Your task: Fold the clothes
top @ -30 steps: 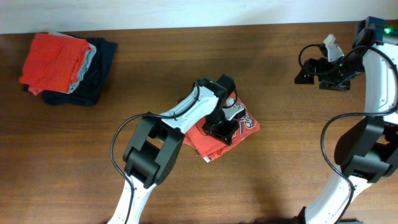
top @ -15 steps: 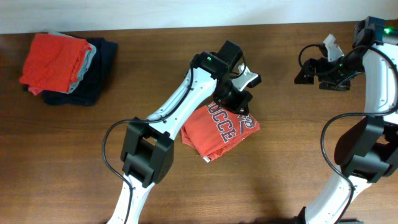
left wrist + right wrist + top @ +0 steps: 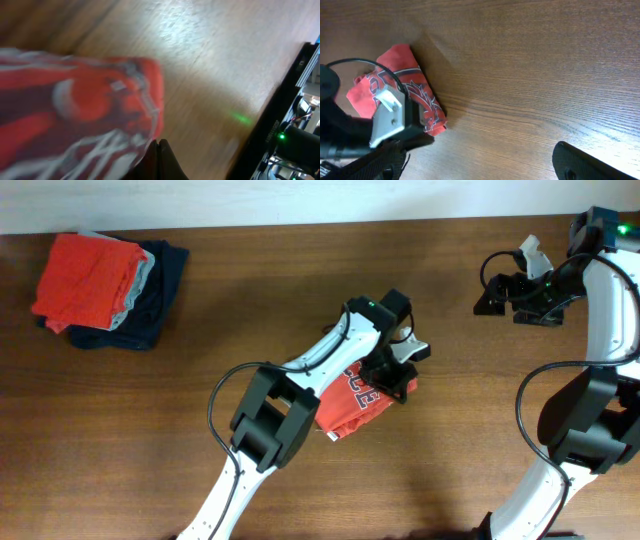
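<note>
A folded red shirt with dark, white-edged lettering point(image 3: 345, 402) lies at the table's middle. It also shows in the left wrist view point(image 3: 75, 100) and the right wrist view point(image 3: 402, 75). My left gripper point(image 3: 397, 375) is low at the shirt's right edge. Its fingers point(image 3: 161, 150) are pressed together beside the cloth, and nothing shows between them. My right gripper point(image 3: 492, 292) hovers open and empty over the far right of the table, well away from the shirt. Its fingers point(image 3: 475, 170) are spread wide apart in the right wrist view.
A stack of folded clothes point(image 3: 100, 280), red on top of grey and navy, sits at the far left corner. Bare wooden table point(image 3: 480, 430) lies between the shirt and the right arm's base point(image 3: 590, 430).
My left gripper lifted off the shirt toward the far side, then came back down to the shirt's right edge. The right arm has not moved.
</note>
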